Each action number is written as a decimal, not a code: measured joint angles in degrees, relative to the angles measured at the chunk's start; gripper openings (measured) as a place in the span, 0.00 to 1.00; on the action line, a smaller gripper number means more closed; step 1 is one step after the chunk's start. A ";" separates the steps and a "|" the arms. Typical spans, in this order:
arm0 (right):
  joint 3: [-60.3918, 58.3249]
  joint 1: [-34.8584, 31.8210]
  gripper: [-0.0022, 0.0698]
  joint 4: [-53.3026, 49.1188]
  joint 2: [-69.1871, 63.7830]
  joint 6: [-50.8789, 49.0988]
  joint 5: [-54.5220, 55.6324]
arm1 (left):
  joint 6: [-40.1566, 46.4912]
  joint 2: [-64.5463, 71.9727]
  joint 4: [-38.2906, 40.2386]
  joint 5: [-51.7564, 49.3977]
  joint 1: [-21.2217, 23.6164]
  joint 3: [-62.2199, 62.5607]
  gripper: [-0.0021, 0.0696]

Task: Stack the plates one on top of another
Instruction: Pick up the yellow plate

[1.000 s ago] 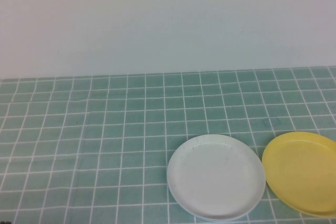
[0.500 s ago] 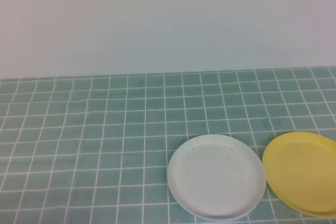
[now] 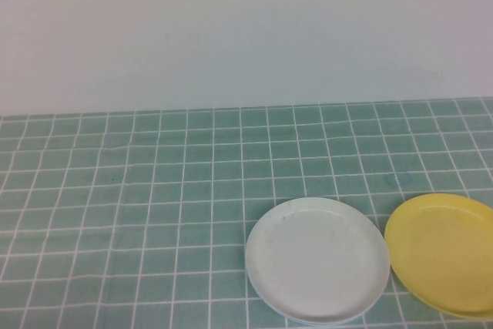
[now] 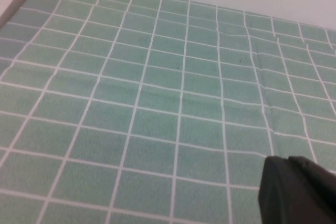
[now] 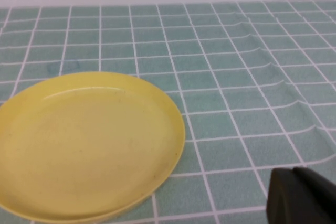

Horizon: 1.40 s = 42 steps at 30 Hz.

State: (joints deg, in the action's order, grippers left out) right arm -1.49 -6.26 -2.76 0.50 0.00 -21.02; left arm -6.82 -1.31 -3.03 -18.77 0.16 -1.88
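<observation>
Neither plate has moved since the earlier frames. Two plates lie near the front: a white plate [image 3: 317, 260] right of centre and a yellow plate [image 3: 443, 253] [image 5: 86, 142] just beside it, both round, shallow and rimmed, on a green checked cloth [image 3: 154, 190]. Left gripper [image 4: 296, 192] and right gripper [image 5: 302, 195] hover low over the cloth; both are shut and empty.

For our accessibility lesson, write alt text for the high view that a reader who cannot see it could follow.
A white plate and a yellow plate lie side by side, unstacked, at the near right of a green checked tablecloth, the yellow one further right and cut by the frame's edge. A plain pale wall fills the upper half; neither the left nor the right gripper shows here.
</observation>
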 joint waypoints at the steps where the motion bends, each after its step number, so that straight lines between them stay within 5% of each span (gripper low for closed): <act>1: 0.00 0.00 0.03 0.00 0.00 0.00 0.00 | 0.00 0.00 0.00 0.00 0.00 0.00 0.03; 21: 0.00 0.00 0.03 0.31 0.00 0.00 0.85 | 0.94 0.00 0.00 0.00 0.00 0.00 0.03; 30: 0.00 0.00 0.03 26.25 0.00 -6.65 18.00 | 0.94 0.00 0.00 0.00 0.00 0.00 0.03; 42: 3.50 0.00 0.03 29.53 0.00 -0.37 18.06 | 0.94 0.00 0.00 0.00 0.00 0.00 0.03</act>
State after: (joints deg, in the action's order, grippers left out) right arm 2.01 -6.26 26.78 0.50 -0.37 -2.96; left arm -5.89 -1.31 -3.03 -18.77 0.16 -1.88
